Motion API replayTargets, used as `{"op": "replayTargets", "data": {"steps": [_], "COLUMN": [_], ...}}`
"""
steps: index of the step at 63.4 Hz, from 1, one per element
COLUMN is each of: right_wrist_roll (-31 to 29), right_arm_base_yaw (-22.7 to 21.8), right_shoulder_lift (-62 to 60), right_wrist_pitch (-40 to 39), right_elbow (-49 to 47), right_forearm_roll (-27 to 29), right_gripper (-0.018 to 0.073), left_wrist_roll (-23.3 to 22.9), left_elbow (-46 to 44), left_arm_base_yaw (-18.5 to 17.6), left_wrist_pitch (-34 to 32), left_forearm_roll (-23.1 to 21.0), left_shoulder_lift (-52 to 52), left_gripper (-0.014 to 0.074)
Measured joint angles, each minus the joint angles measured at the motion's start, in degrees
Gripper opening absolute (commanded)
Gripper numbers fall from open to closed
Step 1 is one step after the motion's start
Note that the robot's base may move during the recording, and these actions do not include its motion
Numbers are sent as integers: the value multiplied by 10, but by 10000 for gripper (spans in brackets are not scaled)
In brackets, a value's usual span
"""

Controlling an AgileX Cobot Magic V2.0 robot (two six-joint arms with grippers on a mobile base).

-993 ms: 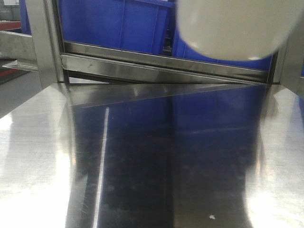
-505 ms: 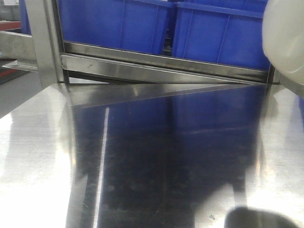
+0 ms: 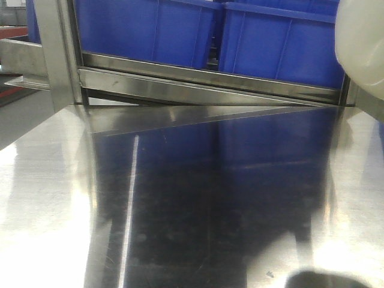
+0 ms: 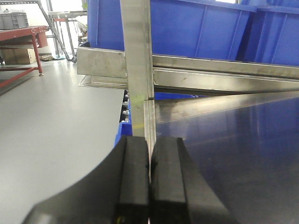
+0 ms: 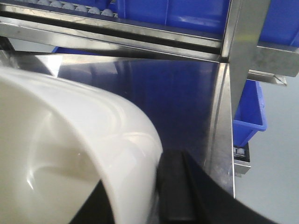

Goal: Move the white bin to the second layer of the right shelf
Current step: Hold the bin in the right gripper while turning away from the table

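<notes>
The white bin [image 3: 363, 45] hangs above the steel tabletop [image 3: 54, 198] at the front view's upper right edge, partly cut off. In the right wrist view the white bin [image 5: 70, 140] fills the lower left, and my right gripper [image 5: 145, 191] is shut on its wall, one black finger [image 5: 175, 186] outside and the other inside. My left gripper [image 4: 150, 161] is shut on nothing, low over the tabletop's left edge by a steel post [image 4: 135, 60]. A steel rack level with small white rollers [image 5: 70, 7] crosses the top of the right wrist view; I cannot tell which layer it is.
Blue crates [image 3: 180, 30] stand on the rack level behind a steel crossbar [image 3: 204, 78]. Another blue crate [image 5: 250, 112] sits lower, right of a steel post [image 5: 243, 42]. A blurred dark shape [image 3: 327, 279] shows at the front view's bottom right. Red frames [image 4: 23, 35] stand far left.
The white bin has moved right, from the front view's top centre-right to its right edge. A dark shape has come in at the bottom right.
</notes>
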Motion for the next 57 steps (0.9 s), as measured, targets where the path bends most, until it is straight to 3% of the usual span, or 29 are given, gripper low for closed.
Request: {"op": "replayTargets", "data": {"steps": [57], "right_wrist_roll": [0], "right_arm_base_yaw": [0], "right_shoulder_lift": [0], "right_wrist_pitch": [0], "right_elbow": [0], "right_forearm_roll": [0], "right_gripper": [57], "left_wrist_roll": [0], "left_elbow": [0], "left_arm_base_yaw": [0], "left_wrist_pitch": [0], "left_forearm_roll": [0], "left_shoulder_lift": [0], "left_gripper": [85]}}
